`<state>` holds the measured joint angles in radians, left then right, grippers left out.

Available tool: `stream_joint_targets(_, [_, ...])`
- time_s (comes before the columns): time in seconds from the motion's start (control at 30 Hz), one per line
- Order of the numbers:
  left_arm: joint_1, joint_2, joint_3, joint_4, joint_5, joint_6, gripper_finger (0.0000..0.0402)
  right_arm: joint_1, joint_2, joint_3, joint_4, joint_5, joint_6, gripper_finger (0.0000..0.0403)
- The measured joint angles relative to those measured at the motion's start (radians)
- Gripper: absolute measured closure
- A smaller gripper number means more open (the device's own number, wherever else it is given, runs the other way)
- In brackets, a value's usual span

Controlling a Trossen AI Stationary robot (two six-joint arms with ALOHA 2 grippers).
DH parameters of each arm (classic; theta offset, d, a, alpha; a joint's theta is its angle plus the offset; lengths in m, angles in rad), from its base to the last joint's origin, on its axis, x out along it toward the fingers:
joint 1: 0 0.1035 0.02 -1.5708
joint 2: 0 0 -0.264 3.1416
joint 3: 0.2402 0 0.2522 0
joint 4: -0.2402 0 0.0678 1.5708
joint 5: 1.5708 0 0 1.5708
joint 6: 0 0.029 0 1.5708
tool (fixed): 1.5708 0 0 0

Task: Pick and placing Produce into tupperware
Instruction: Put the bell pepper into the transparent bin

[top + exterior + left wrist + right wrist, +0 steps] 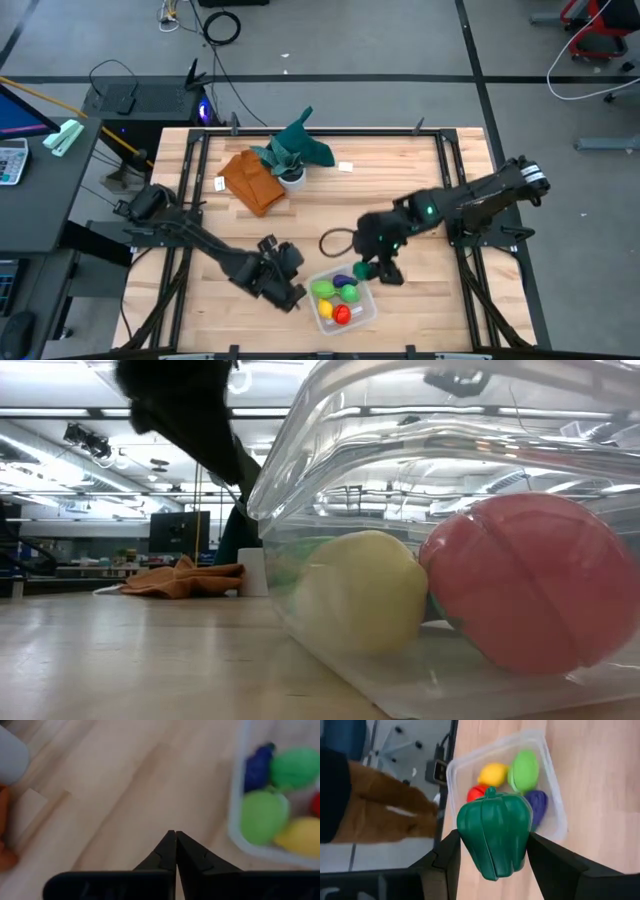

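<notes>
Now the right tool (pixel 492 852) pinches a dark green plastic bell pepper (pixel 494 836) just beside the clear shallow plastic container's (pixel 366 312) far right edge; left tool (pixel 175 851), pressed together, moves at the left.

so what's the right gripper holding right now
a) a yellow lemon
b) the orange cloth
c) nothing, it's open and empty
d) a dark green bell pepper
d: in the right wrist view the right gripper is shut on the dark green bell pepper, its fingers on either side of it, just short of the tupperware, where the yellow, red, light green and purple pieces already lie.
</notes>
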<state>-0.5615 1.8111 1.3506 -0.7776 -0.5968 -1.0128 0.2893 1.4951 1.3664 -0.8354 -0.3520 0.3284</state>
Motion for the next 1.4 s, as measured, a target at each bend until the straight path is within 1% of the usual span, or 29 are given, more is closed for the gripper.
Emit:
stream_joint_targets(0.13, [-0.054,0.000,0.000,-0.005,0.000,-0.013,0.0395,0.069,0.036,0.000,0.103,0.090,0.104,0.0238])
stream_joint_targets(0.2, [-0.078,0.000,0.000,-0.007,0.001,-0.026,0.0395,0.091,0.060,0.000,0.134,0.115,0.137,0.0238])
stream_joint_targets(0.4, [-0.138,0.000,0.000,-0.016,0.000,-0.080,0.0379,0.140,0.172,0.000,0.208,0.134,0.192,0.0238])
stream_joint_targets(0.6, [-0.181,0.000,0.000,-0.021,-0.001,-0.105,0.0392,0.163,0.275,-0.001,0.287,0.135,0.193,0.0238])
stream_joint_targets(0.7, [-0.193,0.000,0.000,-0.022,-0.001,-0.108,0.0397,0.161,0.319,-0.001,0.299,0.160,0.172,0.0238])
stream_joint_targets(0.8, [-0.201,0.000,0.000,-0.039,-0.003,-0.131,0.0391,0.156,0.359,-0.001,0.331,0.186,0.143,0.0238])
stream_joint_targets(0.9, [-0.205,0.000,0.000,-0.051,-0.010,-0.148,0.0379,0.156,0.396,-0.001,0.356,0.186,0.138,0.0238])
stream_joint_targets(1.03, [-0.210,0.000,0.000,-0.059,-0.011,-0.156,0.0375,0.156,0.413,-0.001,0.359,0.185,0.119,0.0238])
stream_joint_targets(1.27, [-0.213,0.000,0.000,-0.059,-0.012,-0.155,0.0395,0.151,0.412,-0.001,0.353,0.188,0.105,0.0222])
stream_joint_targets(1.4, [-0.213,0.000,0.000,-0.058,-0.013,-0.155,0.0395,0.150,0.414,-0.001,0.350,0.202,0.083,0.0213])
